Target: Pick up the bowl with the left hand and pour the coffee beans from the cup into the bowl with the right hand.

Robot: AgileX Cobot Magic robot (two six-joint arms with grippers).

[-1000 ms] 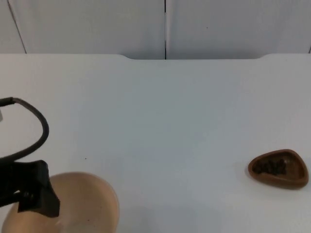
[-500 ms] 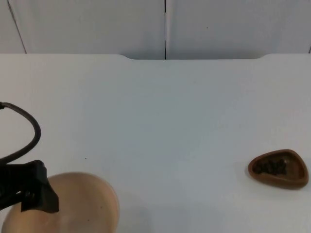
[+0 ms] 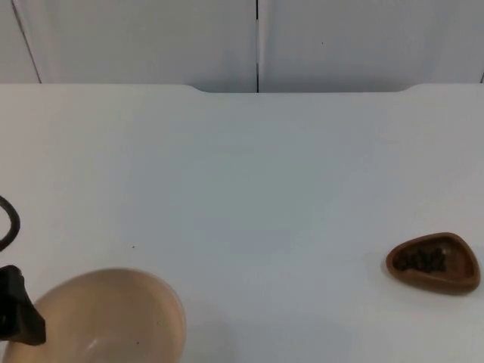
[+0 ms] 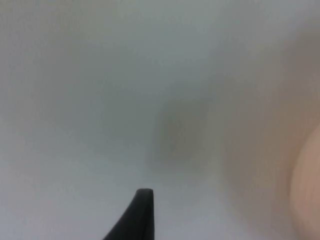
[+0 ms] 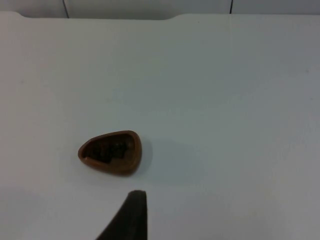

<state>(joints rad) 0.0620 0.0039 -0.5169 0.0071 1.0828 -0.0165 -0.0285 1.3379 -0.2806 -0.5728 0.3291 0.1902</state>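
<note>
Beige bowl (image 3: pixel 106 318) is seen resting on the tabletop (image 3: pixel 242 189), ungrasped. Left gripper (image 3: pixel 17 316) has been pulled back off the rim to its left side; finger state cannot be told. The pickup is judged undone. Counted: one bowl, one brown cup (image 3: pixel 435 262) holding beans (image 3: pixel 420 262), well apart. Right gripper (image 5: pixel 131 220) waits near the cup.

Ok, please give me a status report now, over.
Left gripper beside the bowl, not holding it. Right gripper waits short of the cup, beans inside. Nothing in the way.
</note>
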